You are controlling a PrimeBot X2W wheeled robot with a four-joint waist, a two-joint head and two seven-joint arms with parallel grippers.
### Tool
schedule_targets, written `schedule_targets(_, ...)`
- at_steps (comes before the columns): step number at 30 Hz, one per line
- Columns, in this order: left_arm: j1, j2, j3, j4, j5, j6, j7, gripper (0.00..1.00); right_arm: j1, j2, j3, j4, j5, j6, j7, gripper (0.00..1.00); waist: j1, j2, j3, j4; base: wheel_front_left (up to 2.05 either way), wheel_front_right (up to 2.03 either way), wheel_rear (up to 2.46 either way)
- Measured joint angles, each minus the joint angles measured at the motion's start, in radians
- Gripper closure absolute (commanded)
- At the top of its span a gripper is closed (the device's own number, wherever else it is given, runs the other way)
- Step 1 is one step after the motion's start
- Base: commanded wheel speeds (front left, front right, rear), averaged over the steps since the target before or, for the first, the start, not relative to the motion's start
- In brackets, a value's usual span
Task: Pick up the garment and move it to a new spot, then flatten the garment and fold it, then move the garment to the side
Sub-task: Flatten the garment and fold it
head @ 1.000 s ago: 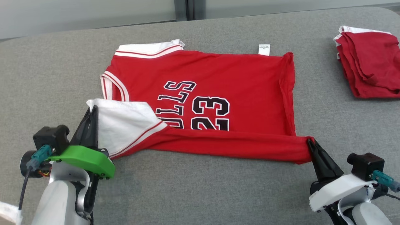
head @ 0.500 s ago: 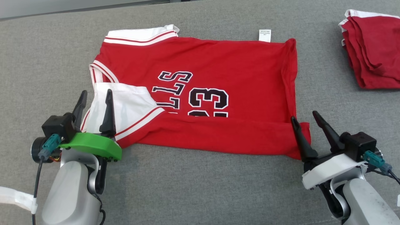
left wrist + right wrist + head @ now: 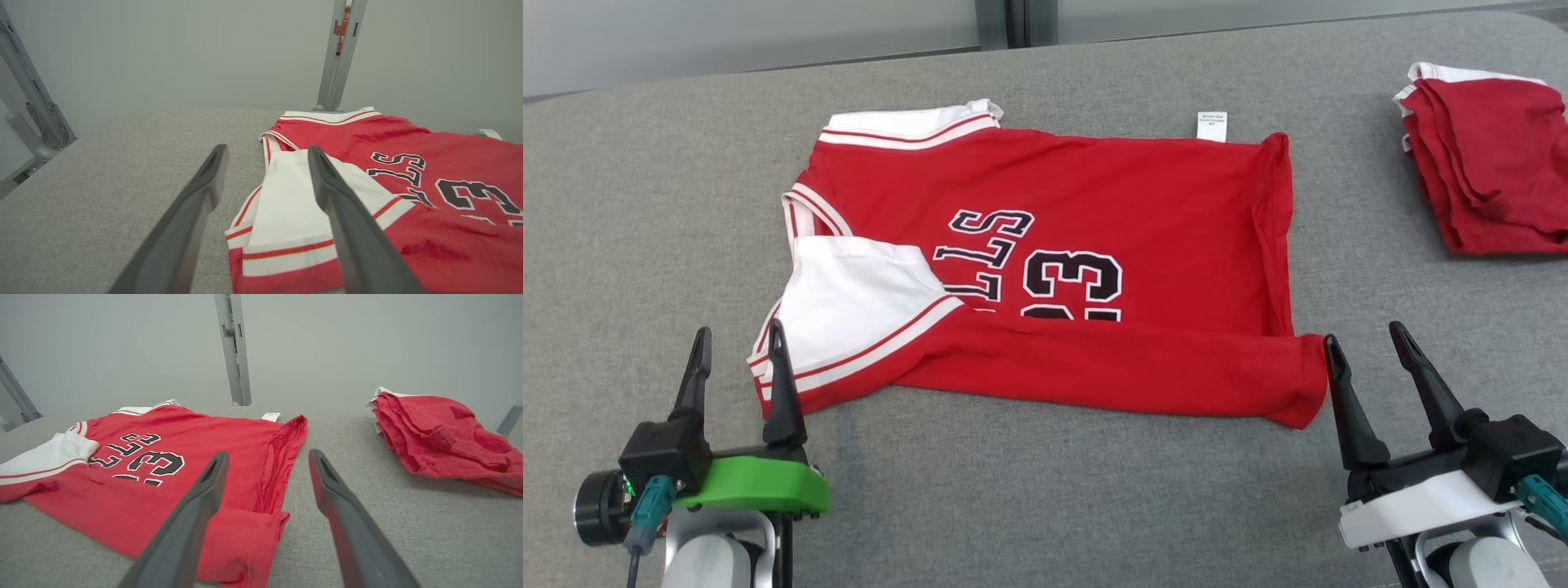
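The garment [image 3: 1094,220] is a red jersey with white sleeves and black "23" lettering, spread on the grey table [image 3: 1029,506] with its near long edge folded over the body. My left gripper [image 3: 737,336] stands open just before the jersey's near left corner, its white sleeve [image 3: 286,204] showing between the fingers in the left wrist view. My right gripper [image 3: 1365,333] is open beside the near right corner [image 3: 245,539], holding nothing. Both grippers sit apart from the cloth.
A second red garment [image 3: 1486,155] lies folded in a pile at the table's far right, also seen as the pile [image 3: 441,437] in the right wrist view. A grey upright post [image 3: 339,53] stands behind the table's far edge.
Both grippers went from shut on the jersey's near corners to open, then the left drew back toward me and the right rose. The folded near edge now rests on the jersey.
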State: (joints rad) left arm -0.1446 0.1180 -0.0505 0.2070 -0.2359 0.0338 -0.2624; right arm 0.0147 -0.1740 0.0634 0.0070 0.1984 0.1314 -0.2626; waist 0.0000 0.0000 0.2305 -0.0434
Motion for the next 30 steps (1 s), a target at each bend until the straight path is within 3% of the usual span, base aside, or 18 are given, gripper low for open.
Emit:
schedule_targets(10, 0.057, -0.011, -0.016, -0.027, 0.0, 0.024, 0.016, 0.0, 0.034, 0.021, -0.004, 0.005, -0.005, 0.0, 0.0, 0.0, 0.0, 0.0, -0.022, 0.002, 0.0, 0.0, 0.0)
schedule_targets(18, 0.04, -0.011, -0.025, 0.137, -0.057, -0.023, 0.085, 0.0, 0.028, 0.023, 0.028, 0.174, 0.037, 0.0, 0.006, 0.0, 0.0, 0.0, 0.007, 0.01, 0.0, 0.0, 0.0)
schedule_targets(24, -0.048, -0.015, 0.02, 0.242, -0.167, -0.081, 0.118, 0.0, -0.083, 0.033, 0.07, 0.309, 0.102, 0.0, 0.027, 0.0, 0.0001, 0.0, 0.049, 0.009, 0.0, 0.0, 0.0)
schedule_targets(30, -0.123, -0.006, 0.005, 0.315, -0.216, -0.126, 0.178, 0.0, -0.166, 0.019, 0.127, 0.397, 0.146, 0.0, 0.059, 0.0, 0.0, 0.0, 0.079, 0.006, 0.0, 0.0, 0.0)
